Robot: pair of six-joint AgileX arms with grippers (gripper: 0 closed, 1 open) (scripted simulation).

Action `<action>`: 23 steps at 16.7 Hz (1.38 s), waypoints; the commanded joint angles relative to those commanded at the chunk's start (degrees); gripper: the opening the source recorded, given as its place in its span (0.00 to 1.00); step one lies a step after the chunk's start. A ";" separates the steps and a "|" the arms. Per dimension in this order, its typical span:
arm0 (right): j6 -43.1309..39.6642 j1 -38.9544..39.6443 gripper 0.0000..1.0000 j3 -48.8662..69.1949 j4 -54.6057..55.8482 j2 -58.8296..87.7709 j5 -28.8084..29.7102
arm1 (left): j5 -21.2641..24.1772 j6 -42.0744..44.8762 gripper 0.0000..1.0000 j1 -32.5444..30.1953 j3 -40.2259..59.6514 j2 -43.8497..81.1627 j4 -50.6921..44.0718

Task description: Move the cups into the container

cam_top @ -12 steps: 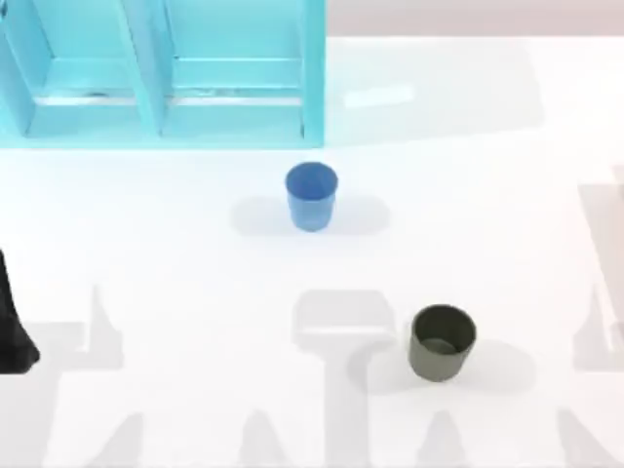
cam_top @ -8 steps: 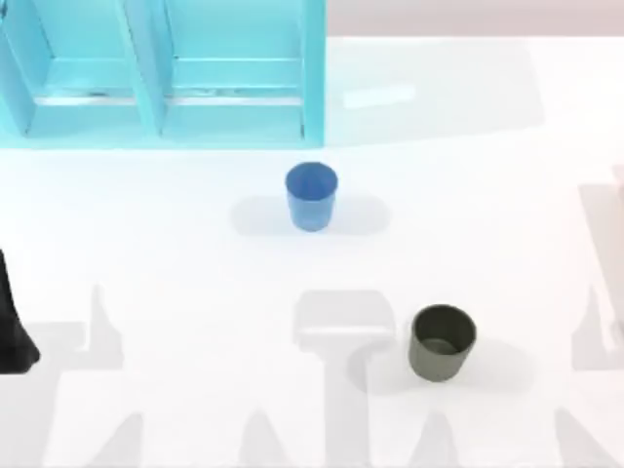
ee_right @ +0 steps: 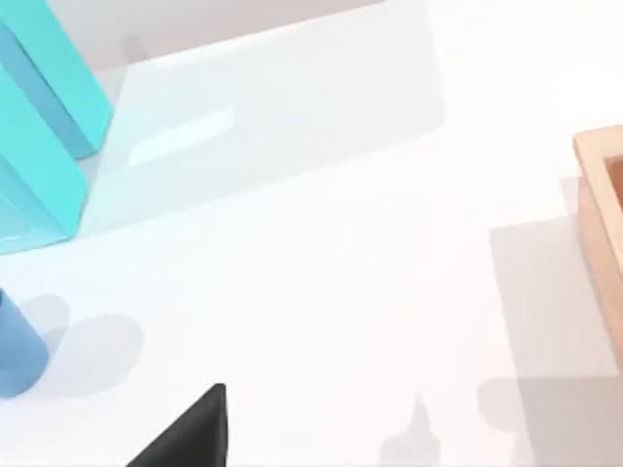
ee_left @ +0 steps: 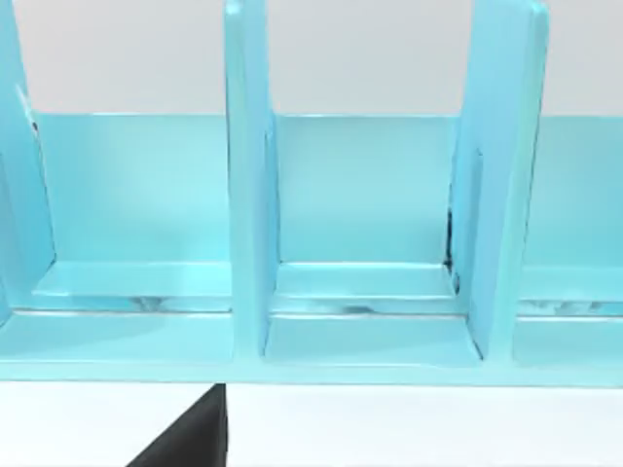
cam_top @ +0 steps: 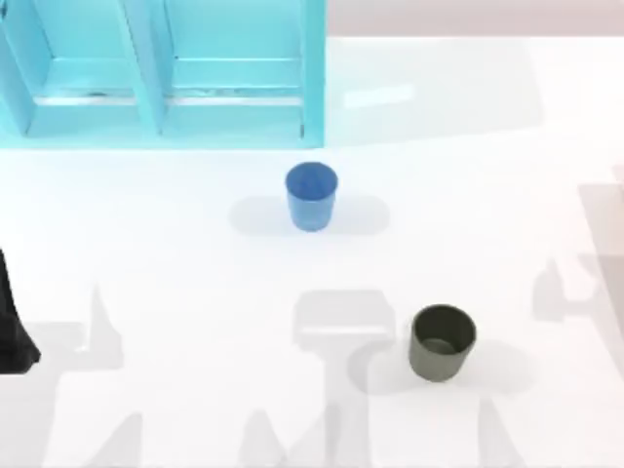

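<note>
A bright blue cup (cam_top: 312, 195) stands upright near the table's middle, just in front of the cyan rack; its edge also shows in the right wrist view (ee_right: 18, 350). An olive-green cup (cam_top: 442, 341) stands upright nearer the front, right of centre. A corner of a tan container (ee_right: 596, 195) shows in the right wrist view, far from both cups. A dark part of my left arm (cam_top: 12, 327) sits at the table's left edge. A dark tip of my left gripper (ee_left: 190, 443) faces the rack. A dark tip of my right gripper (ee_right: 190, 433) hangs over bare table.
A tall cyan rack (cam_top: 161, 73) with upright dividers fills the back left of the table; the left wrist view looks straight into its compartments (ee_left: 365, 209). White table surface (cam_top: 195, 292) lies around and between the cups.
The shadows at the table's right and front have shifted leftward. Both cups and the left arm stay where they were.
</note>
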 joint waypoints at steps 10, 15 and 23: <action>19.32 16.37 1.00 58.81 -37.66 68.71 4.58 | 0.00 0.00 1.00 0.00 0.00 0.00 0.00; 21.56 23.23 1.00 82.52 -46.47 91.23 7.15 | 0.00 0.00 1.00 0.00 0.00 0.00 0.00; 19.98 28.89 1.00 104.01 -48.56 106.82 9.87 | 0.00 0.00 1.00 0.00 0.00 0.00 0.00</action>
